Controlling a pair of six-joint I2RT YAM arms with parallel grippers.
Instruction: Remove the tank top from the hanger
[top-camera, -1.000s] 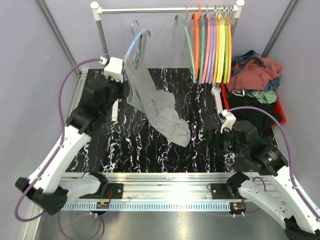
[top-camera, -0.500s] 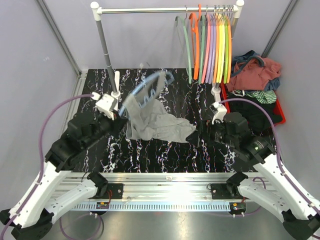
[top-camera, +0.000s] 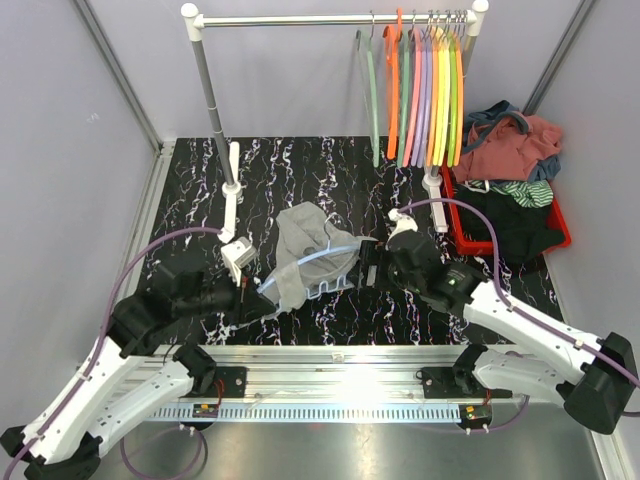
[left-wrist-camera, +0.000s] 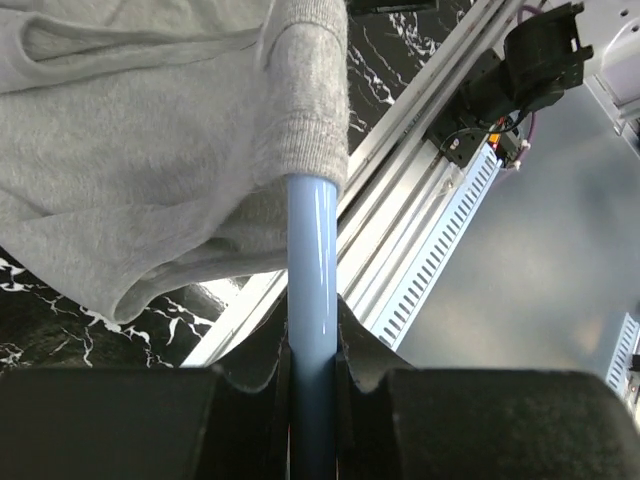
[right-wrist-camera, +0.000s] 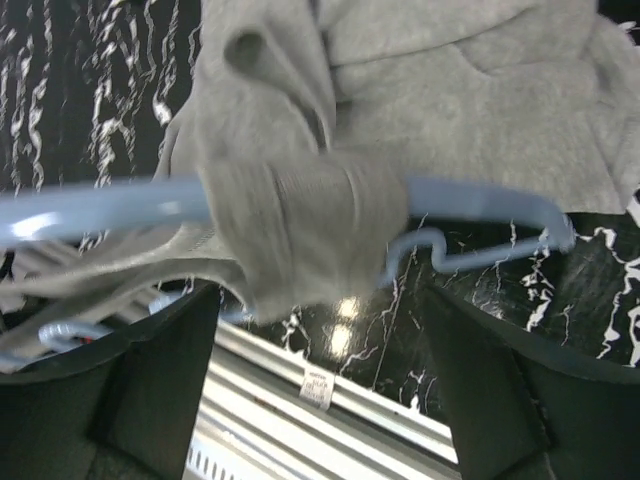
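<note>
Post (top-camera: 208, 90) of the clothes rail (top-camera: 300, 19) stood at the far left of the black marbled desk (top-camera: 190, 180). At near left, the left claw (left-wrist-camera: 312, 345) was pressed together on the light blue hanger (top-camera: 322, 258). The left wrist view showed the hanger's bar pinched tight between both fingers and running straight out from them into a ribbed grey hem.

The grey tank top (top-camera: 305, 232) lay crumpled on the desk at centre, between the two arms. It was not off the hanger: the right wrist view showed a band of its cloth wrapped round the blue bar, with the rest of the garment bunched on the far side. The hanger lay low across the near part of the garment.

Just right of the garment, the right claw (top-camera: 371, 270) was spread wide, with one finger on either side of the wrapped section of bar. Whether either finger touched cloth could not be determined.

At far right, a row of coloured hangers (top-camera: 425, 85) hung close together on the rail. Below and right of them, a red bin (top-camera: 556, 222) held a heap of clothes (top-camera: 510, 145).
</note>
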